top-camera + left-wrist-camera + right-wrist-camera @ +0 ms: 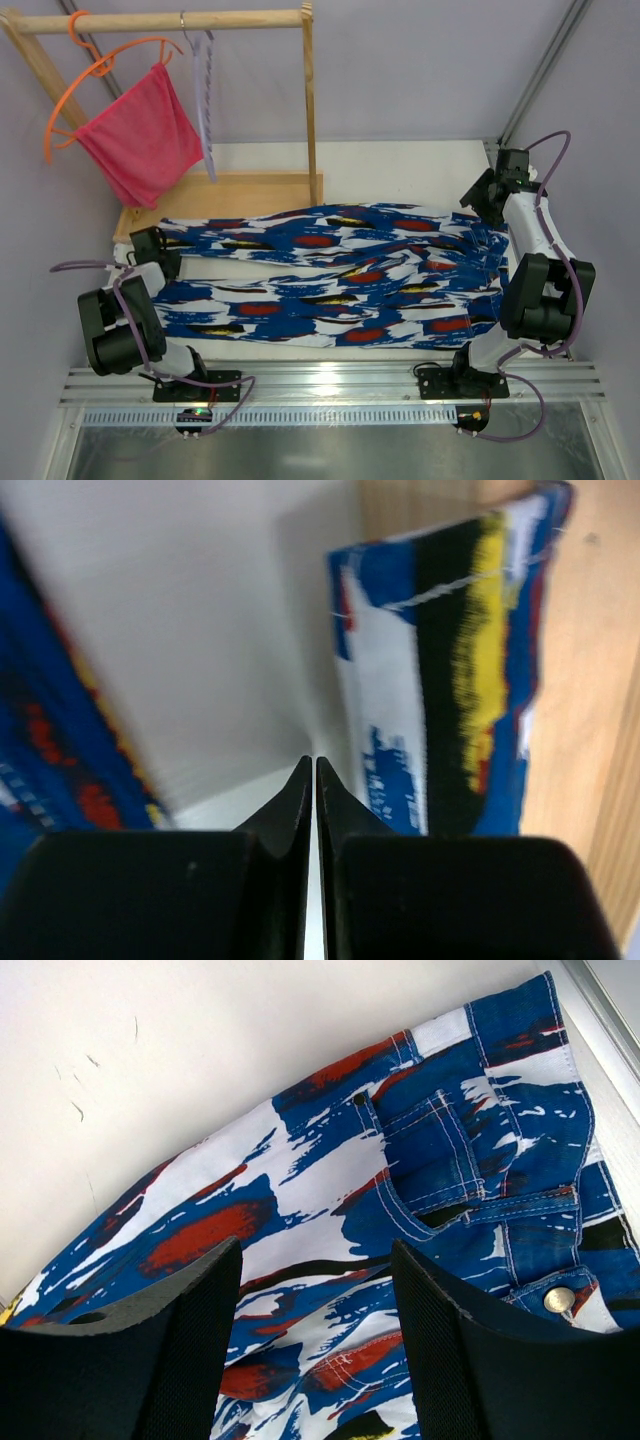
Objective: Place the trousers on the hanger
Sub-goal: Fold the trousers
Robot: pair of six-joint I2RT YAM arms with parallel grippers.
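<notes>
Left pincer (pixel 311 768) clenched, seemingly on nothing, beside the trousers (pixel 330 275) lying flat on the table (pixel 400 160); right pincer (pixel 315 1252) released over their waistband (pixel 520 1200). Hanger (pixel 205 100) on rail (pixel 160 20). Catch both hem layers.

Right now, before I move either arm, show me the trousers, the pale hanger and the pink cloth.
trousers (pixel 330 300), top view, near leg, midway along.
pale hanger (pixel 207 110), top view, ridged arm below the rod.
pink cloth (pixel 145 140), top view, centre of the cloth.
</notes>
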